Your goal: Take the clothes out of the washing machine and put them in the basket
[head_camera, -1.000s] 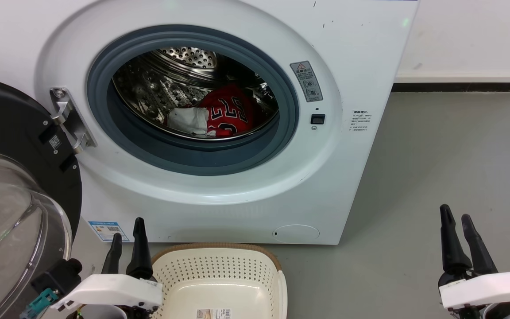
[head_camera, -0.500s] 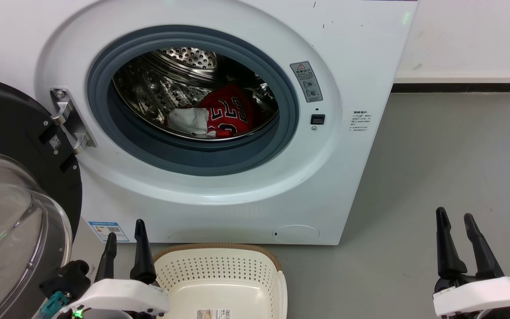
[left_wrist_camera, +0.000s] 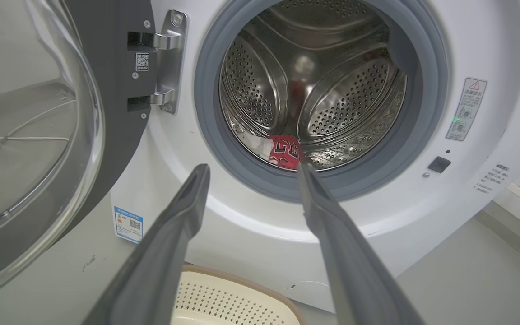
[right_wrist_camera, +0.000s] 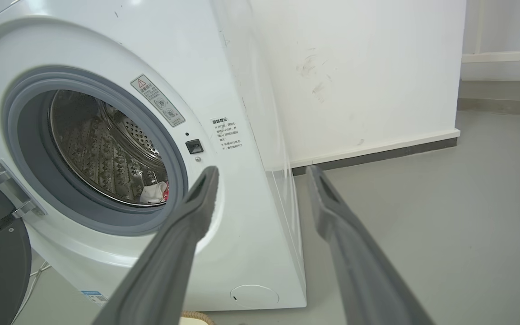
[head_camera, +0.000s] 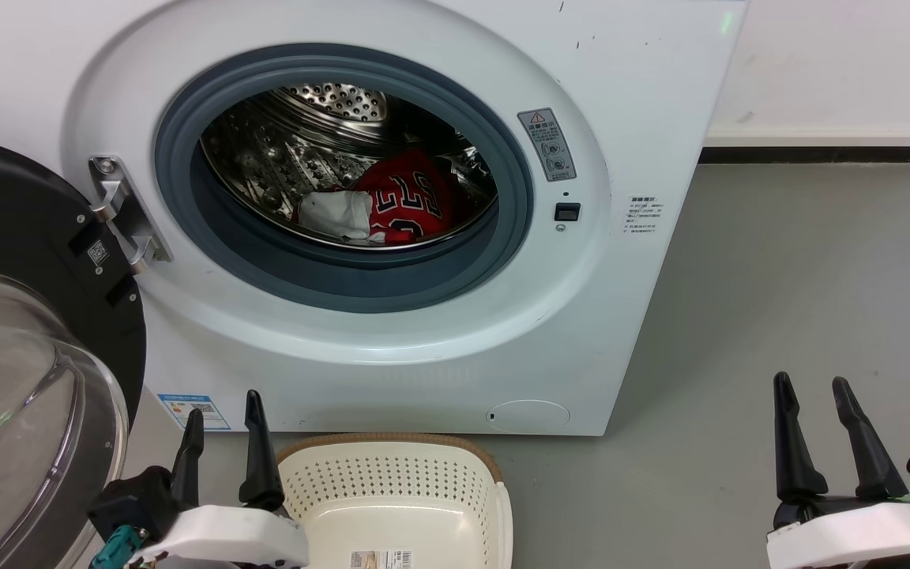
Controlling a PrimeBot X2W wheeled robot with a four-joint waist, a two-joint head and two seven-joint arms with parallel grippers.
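Grey floor [head_camera: 779, 276], washing machine [head_camera: 392, 340] open: left pincer [head_camera: 222, 411], right pincer [head_camera: 810, 382] are spread wide, released, likely readying for clothes [head_camera: 392, 207] inside.

Head camera is looking forward and down from above, taking in the washing machine [head_camera: 644, 118] front, its open door [head_camera: 13, 379] at the left and the basket [head_camera: 392, 439] rim at the bottom edge. Left wrist camera is sitting low and near, aiming slightly downward along the left gripper [left_wrist_camera: 252, 167] into the drum [left_wrist_camera: 260, 81]; right wrist camera is facing the machine obliquely from the right along the right gripper [right_wrist_camera: 262, 169], catching the wall [right_wrist_camera: 355, 67] beyond. All three are sharing the drum mouth and the red jersey [head_camera: 411, 197] inside.
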